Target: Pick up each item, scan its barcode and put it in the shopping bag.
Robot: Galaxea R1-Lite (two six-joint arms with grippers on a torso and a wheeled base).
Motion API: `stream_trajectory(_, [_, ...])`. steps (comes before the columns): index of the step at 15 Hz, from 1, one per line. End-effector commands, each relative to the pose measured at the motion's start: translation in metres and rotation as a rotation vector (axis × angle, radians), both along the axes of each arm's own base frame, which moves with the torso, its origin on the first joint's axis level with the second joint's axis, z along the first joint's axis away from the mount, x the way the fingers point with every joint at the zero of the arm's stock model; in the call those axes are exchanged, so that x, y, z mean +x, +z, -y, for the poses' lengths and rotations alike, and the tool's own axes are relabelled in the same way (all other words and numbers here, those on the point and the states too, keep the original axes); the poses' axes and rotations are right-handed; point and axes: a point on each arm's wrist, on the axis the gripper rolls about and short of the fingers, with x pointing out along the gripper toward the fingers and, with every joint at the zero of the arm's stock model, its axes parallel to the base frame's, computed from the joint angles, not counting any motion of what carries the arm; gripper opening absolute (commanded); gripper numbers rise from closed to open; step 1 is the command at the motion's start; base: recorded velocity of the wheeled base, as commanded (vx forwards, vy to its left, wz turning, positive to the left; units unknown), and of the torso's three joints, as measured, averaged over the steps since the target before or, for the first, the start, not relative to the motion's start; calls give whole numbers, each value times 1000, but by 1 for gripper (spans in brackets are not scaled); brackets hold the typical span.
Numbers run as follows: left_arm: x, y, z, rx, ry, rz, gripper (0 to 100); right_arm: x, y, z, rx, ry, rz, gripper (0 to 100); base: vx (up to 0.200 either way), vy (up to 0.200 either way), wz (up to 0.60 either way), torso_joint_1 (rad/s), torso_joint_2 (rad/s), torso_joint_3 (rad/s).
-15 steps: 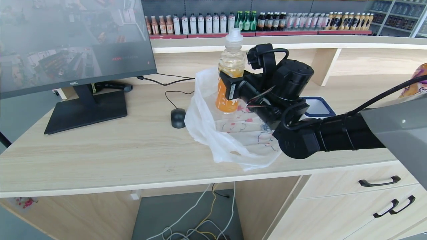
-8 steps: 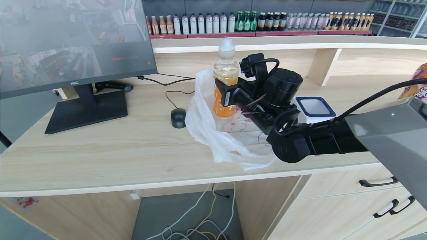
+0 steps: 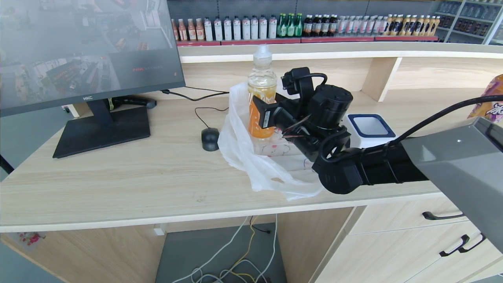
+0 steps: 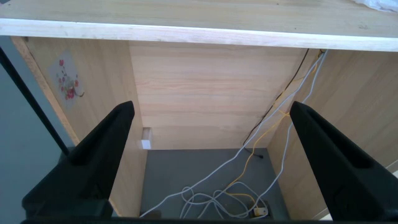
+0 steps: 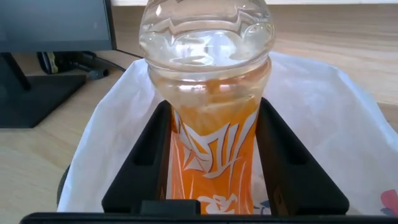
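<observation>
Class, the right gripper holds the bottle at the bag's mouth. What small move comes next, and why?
Probably open the gripper to let go of the bottle: the right gripper is shut on it, upright, over the open bag, and its base apparently is already resting.

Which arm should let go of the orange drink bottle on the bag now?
Right, probably. The right gripper is shut on the bottle, which stands upright at the opening of the bag. The left gripper hangs open below the counter, holding nothing.
</observation>
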Motion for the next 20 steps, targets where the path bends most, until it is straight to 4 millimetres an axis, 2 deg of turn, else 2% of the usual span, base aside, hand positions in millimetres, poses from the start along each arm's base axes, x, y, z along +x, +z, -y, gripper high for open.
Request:
stream_trajectory(1, [0,0,0,0,1,1,100,3,-6,-2,-10,0,-12,0,0,0,0,0,0,0])
stream_trajectory(7, [0,0,0,0,1,1,100,2,-7,-2,-11,0,-16,0,0,0,0,0,0,0])
stream_trajectory(8, [0,0,0,0,1,-1,100,2,-6,-1,-10,0,-15,100,0,0,0,0,0,0])
stream_trajectory(15, [0,0,0,0,1,1,100,-3,-3,-6,-2,15,-4,100,0,0,0,0,0,0])
stream_trajectory(19, [0,0,0,0,1,1,100,-19,18,-1,22,19,33,100,0,0,0,0,0,0])
stream_trajectory(20, [0,0,0,0,1,1,100,-30,26,7,23,21,34,100,0,0,0,0,0,0])
